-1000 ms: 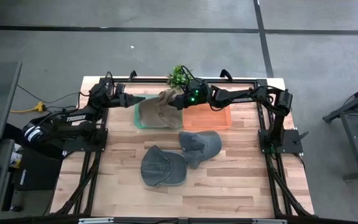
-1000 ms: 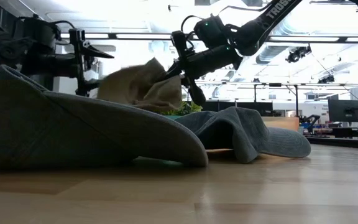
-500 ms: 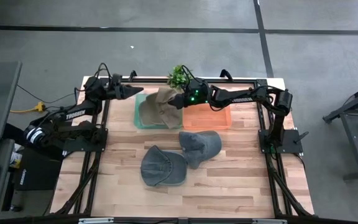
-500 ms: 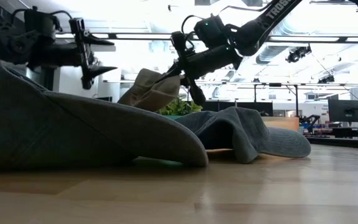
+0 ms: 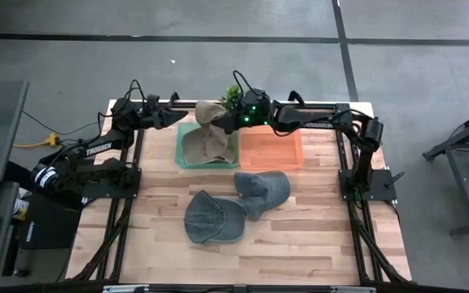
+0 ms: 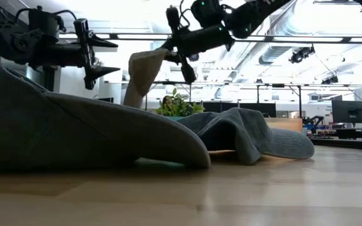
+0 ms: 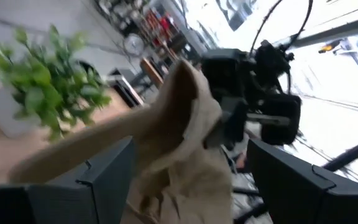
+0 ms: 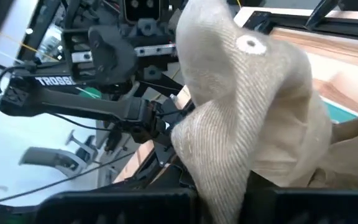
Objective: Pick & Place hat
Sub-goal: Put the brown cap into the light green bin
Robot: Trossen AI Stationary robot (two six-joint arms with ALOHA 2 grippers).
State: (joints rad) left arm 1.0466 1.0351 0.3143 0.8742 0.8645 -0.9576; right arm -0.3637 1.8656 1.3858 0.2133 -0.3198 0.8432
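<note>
Above the green tray (image 5: 187,157) at 12 o'clock, beige hat (image 5: 212,122) hanging from clamped right gripper (image 5: 233,120), left gripper (image 5: 177,119) spread empty at its 9 o'clock, plant (image 5: 233,97) behind, orange tray (image 5: 272,150) at 3, two grey caps (image 5: 264,190) (image 5: 212,218) at 6.

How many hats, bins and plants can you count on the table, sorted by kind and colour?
Beige hat, held up by the right gripper: 1
Grey hats: 2
Green bin: 1
Orange bin: 1
Potted plant: 1
Total: 6
</note>
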